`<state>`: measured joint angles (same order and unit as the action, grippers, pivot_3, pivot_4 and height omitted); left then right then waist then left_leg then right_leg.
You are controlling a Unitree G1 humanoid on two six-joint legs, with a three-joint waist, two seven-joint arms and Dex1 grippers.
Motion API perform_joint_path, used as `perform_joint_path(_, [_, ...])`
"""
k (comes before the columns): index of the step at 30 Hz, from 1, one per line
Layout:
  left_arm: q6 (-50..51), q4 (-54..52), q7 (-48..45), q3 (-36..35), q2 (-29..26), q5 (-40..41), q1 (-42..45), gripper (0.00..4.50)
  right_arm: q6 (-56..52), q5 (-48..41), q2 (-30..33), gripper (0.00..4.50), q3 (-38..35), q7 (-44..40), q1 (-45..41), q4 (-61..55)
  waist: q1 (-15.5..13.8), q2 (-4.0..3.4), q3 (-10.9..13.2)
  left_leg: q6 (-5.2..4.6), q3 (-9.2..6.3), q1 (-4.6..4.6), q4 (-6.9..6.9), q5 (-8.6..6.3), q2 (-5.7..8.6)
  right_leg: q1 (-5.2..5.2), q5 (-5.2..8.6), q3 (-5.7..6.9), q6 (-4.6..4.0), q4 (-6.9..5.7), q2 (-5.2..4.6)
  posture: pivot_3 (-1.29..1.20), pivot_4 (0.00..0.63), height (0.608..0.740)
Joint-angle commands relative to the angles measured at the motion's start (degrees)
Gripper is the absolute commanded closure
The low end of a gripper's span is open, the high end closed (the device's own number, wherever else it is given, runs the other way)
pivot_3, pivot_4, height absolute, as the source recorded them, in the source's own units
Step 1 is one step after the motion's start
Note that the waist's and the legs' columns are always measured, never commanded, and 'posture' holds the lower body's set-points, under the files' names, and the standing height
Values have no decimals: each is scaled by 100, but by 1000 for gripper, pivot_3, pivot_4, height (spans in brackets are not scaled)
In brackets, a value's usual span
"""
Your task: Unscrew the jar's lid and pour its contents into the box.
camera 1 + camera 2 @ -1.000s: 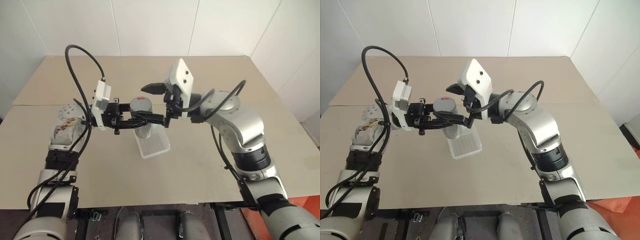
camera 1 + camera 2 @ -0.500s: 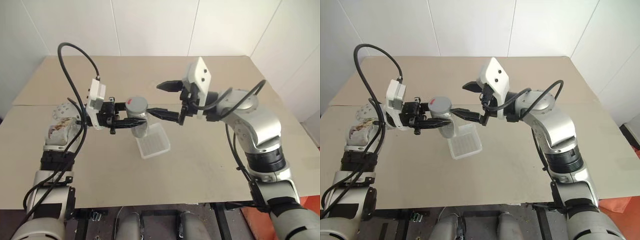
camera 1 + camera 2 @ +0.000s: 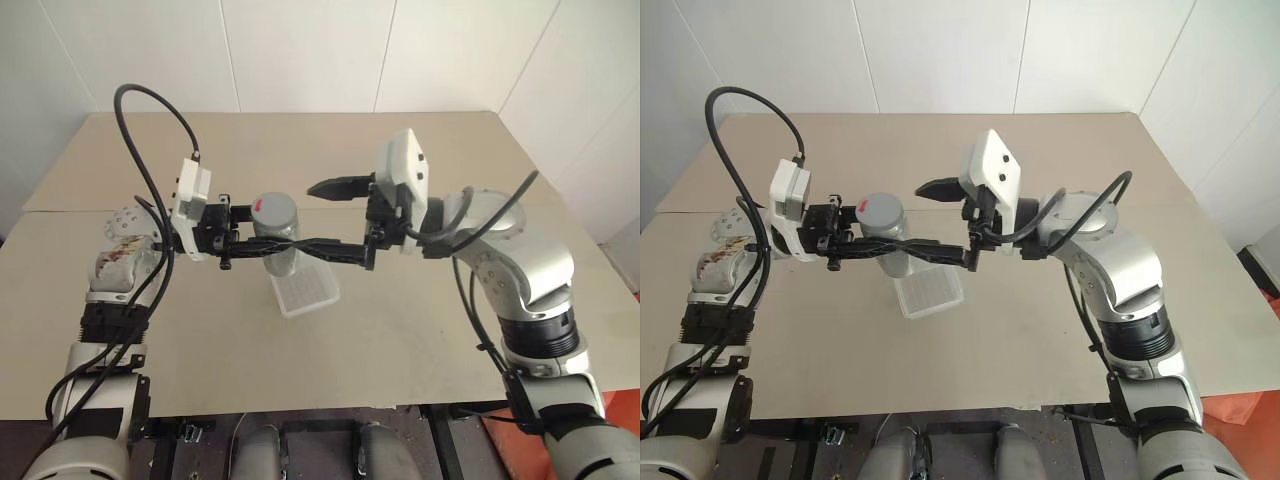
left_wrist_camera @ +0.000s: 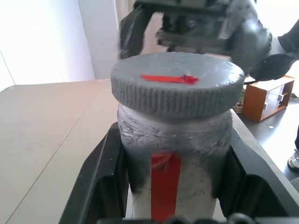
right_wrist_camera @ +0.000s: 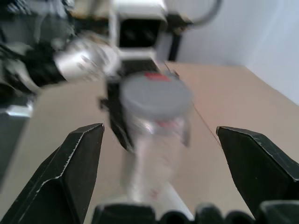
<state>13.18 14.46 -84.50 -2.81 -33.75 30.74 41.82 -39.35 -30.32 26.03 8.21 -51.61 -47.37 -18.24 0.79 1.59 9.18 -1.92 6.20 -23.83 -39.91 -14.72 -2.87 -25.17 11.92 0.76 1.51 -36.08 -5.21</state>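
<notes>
Even, soft light fills the head views, with faint shadows on the table (image 3: 420,330). In the left wrist view a blown-out white glare fills the wall beside the sharp jar (image 4: 174,154). The right wrist view is blurred except for its own fingers.

The jar (image 3: 276,240) is hanging above the table (image 3: 420,320), the lid (image 3: 274,210) sitting on it, the box (image 3: 305,288) lying just below on the table
</notes>
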Motion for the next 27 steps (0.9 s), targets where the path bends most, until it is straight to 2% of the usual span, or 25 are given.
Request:
perform_joint_path(1, [-11,-134,14,-61,20,76,22,2466,-198,-91,-259,17,-30,359,-369,-124,6,0,0,1,0,0,0,0,0,-1,0,0,0,0,0,0,150,740])
perform_joint_path(6, [0,-144,7,-46,51,77,30,2466,-418,63,-539,17,173,690,-632,76,0,0,0,1,0,0,1,1,0,0,0,1,0,-2,0,0,150,740])
perform_joint_path(17, [62,-288,47,-83,12,104,-63,2466,-593,181,-744,17,342,836,-811,364,-5,0,0,0,0,-2,0,0,1,0,0,2,0,-4,-1,0,150,740])
perform_joint_path(22, [69,-317,83,-90,2,91,-83,2466,-667,111,-764,1616,270,809,-843,397,-6,0,0,0,0,-2,1,0,0,0,0,2,0,-4,-1,0,150,740])
perform_joint_path(23, [64,-318,86,-87,1,87,-83,2466,-683,91,-762,1772,251,801,-851,394,-7,0,0,0,0,-2,1,0,1,0,0,2,0,-4,-1,0,150,740])
perform_joint_path(27, [53,-321,96,-76,8,85,-89,2466,-897,-114,-815,1773,34,874,-915,466,-6,0,0,0,0,-2,1,0,1,0,0,2,0,-4,-1,0,150,740])
